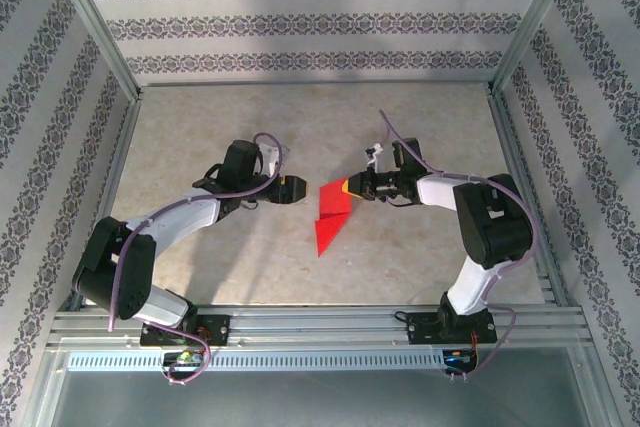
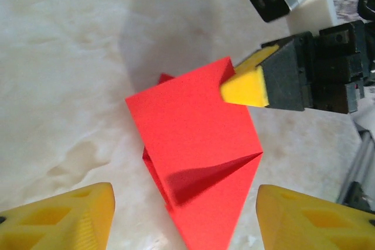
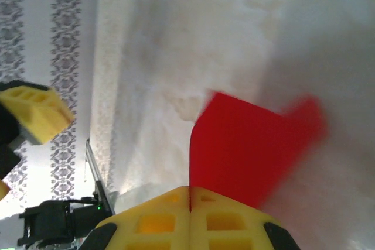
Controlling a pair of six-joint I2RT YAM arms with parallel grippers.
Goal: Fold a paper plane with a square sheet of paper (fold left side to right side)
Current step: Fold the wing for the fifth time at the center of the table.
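Observation:
The red sheet of paper (image 1: 332, 217) lies mid-table, folded into a flat pointed shape with its tip toward the near edge. In the left wrist view the paper (image 2: 193, 139) shows a raised upper flap casting a shadow on the layer below. My right gripper (image 1: 351, 187) is shut on the paper's far right corner. Its yellow fingertip (image 2: 246, 85) pinches that corner, and the paper (image 3: 246, 150) comes out from between the shut jaws of the right gripper (image 3: 190, 194). My left gripper (image 1: 293, 190) stands open just left of the paper. Its fingers (image 2: 64, 218) hover beside the paper's upper part without touching it.
The marble-look tabletop (image 1: 200, 117) is bounded by patterned walls and aluminium posts. A rail (image 1: 320, 327) carrying both arm bases runs along the near edge. The right arm's black wrist (image 2: 328, 74) sits close beyond the paper, opposite the left gripper.

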